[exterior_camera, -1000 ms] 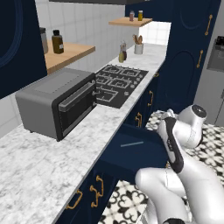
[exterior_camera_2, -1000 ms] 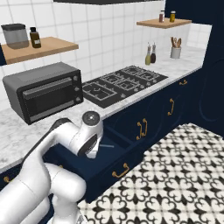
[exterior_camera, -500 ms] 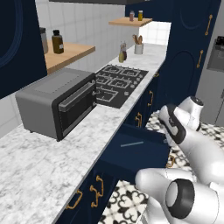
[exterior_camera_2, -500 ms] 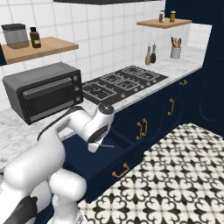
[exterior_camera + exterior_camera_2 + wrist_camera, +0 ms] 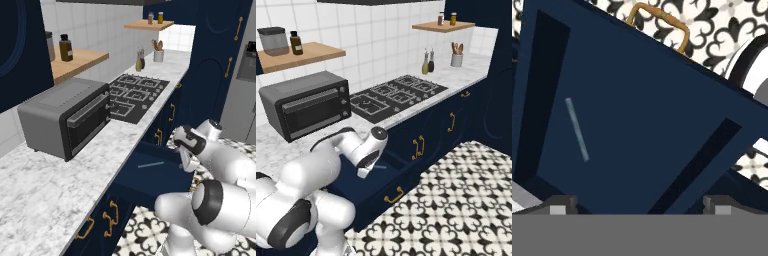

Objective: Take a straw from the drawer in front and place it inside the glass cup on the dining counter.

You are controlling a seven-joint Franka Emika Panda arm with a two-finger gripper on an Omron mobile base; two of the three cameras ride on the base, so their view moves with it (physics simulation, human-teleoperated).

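Straw (image 5: 577, 129) lies flat on the dark floor of the pulled-out navy drawer (image 5: 642, 100), toward its left side in the hand view, well apart from the gold handle (image 5: 661, 24) on the drawer front. Above the drawer hangs the gripper (image 5: 637, 202), fingers spread wide and holding nothing, with the toaster oven (image 5: 67, 117) and the gas hob (image 5: 135, 95) on the marble worktop (image 5: 45, 195) beyond.

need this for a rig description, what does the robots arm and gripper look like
The arm is glossy white with rounded, tube-like segments and dark grey-black joint rings and end caps. The gripper has a white hand and two small dark fingertips with pale grey pads. No cables or markings can be made out.
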